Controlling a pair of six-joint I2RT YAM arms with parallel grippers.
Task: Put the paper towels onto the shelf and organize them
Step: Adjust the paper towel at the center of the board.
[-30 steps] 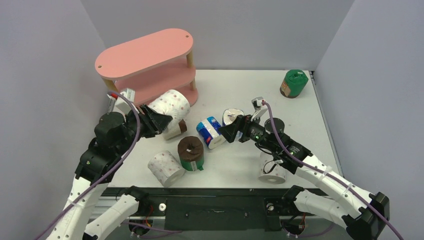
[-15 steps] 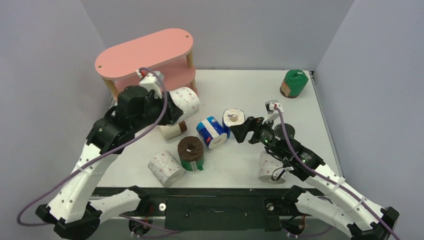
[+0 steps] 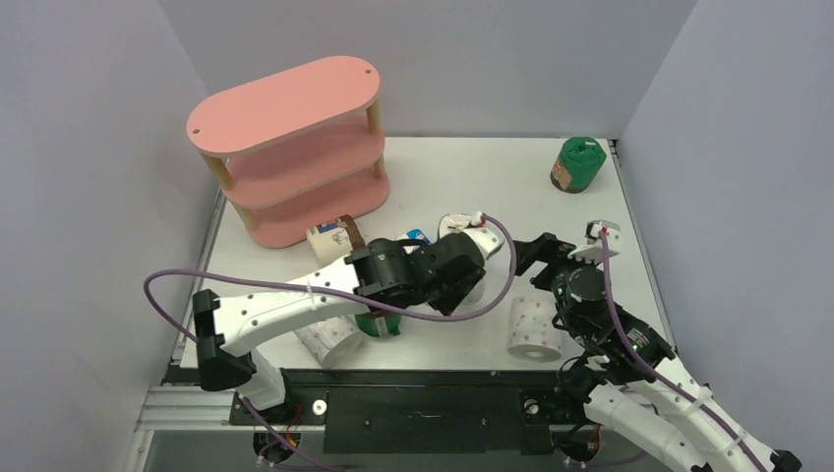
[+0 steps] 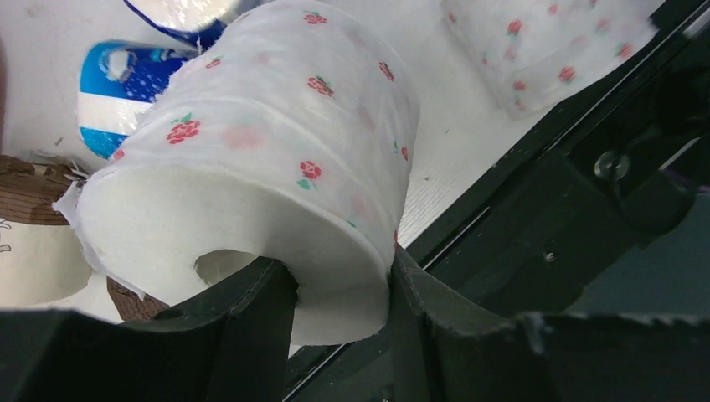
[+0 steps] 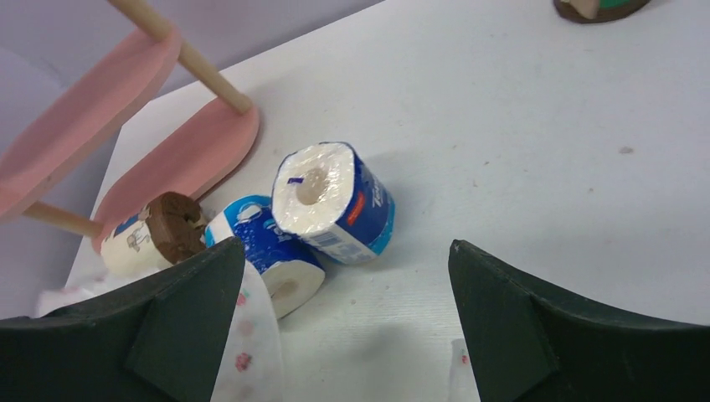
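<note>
My left gripper [image 4: 335, 268] is shut on a white paper towel roll with pink dots [image 4: 268, 142], one finger in its core and one outside its wall. In the top view that gripper [image 3: 462, 275] hangs over the middle of the table, its wrist covering most of the roll. The pink shelf [image 3: 285, 103] stands at the back left with nothing on its boards. My right gripper [image 5: 345, 247] is open with nothing between its fingers. Two blue-and-white rolls [image 5: 335, 201] [image 5: 268, 251] lie ahead of it. In the top view it [image 3: 531, 251] sits just right of the left wrist.
A pink-dotted roll [image 3: 531, 329] lies near the front edge, right of centre; another [image 3: 329, 339] lies under the left arm. A beige and brown roll [image 3: 329, 239] lies by the shelf's foot. A green roll [image 3: 577, 163] stands at the back right. Grey walls enclose the table.
The left arm swung from the shelf to the table's middle, still holding the pink-dotted roll. The right arm drew back to the right, its jaws still wide.
</note>
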